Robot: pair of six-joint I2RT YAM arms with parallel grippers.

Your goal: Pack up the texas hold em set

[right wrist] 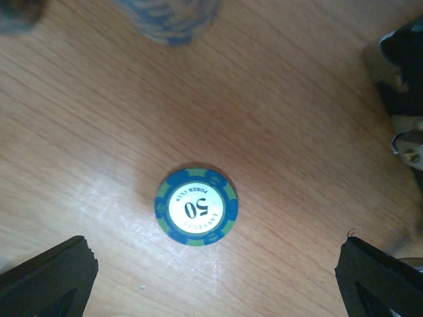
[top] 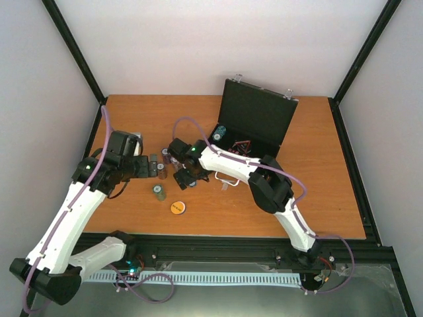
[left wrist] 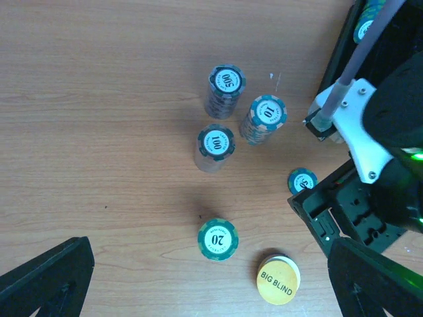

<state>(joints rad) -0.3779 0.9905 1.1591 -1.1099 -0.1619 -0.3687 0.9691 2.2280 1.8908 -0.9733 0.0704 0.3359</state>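
Observation:
The black case (top: 259, 113) stands open at the back right, with a chip stack (top: 220, 132) and a red-black piece (top: 241, 143) inside. On the table the left wrist view shows chip stacks marked 500 (left wrist: 226, 82), 10 (left wrist: 267, 113), 100 (left wrist: 216, 143) and 20 (left wrist: 217, 239). An orange Big Blind disc (left wrist: 277, 280) lies near them. A blue-green 50 chip (right wrist: 196, 206) lies flat on the wood. My right gripper (right wrist: 211, 284) hangs open over it, fingers wide on both sides, touching nothing. My left gripper (left wrist: 211, 290) is open above the 20 stack and holds nothing.
My right arm (left wrist: 370, 132) fills the right of the left wrist view, close to the 10 stack. The case's silver handle (top: 225, 177) lies toward the table's front. Black frame posts (top: 79, 53) stand at the back corners. The table's front edge (top: 225, 236) runs below the orange disc (top: 177, 207).

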